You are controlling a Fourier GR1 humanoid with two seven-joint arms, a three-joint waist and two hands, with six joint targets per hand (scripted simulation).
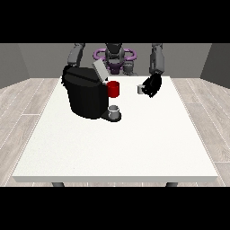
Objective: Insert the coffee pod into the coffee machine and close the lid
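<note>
A large white table (117,148) carries everything. A black coffee machine (85,96) stands on it, well apart from the hand at the view's right (152,85), toward the view's left. A small grey cup (114,110) sits on the machine's base. The machine's red pod holder juts out toward the hand. A small grey coffee pod (140,89) lies just beside the hand.

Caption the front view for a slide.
Hand at the view's right holds the coffee pod beside the open-lidded coffee machine.

A plain room: grey walls (27,60), wood-plank floor (22,112), one white table (117,148).
</note>
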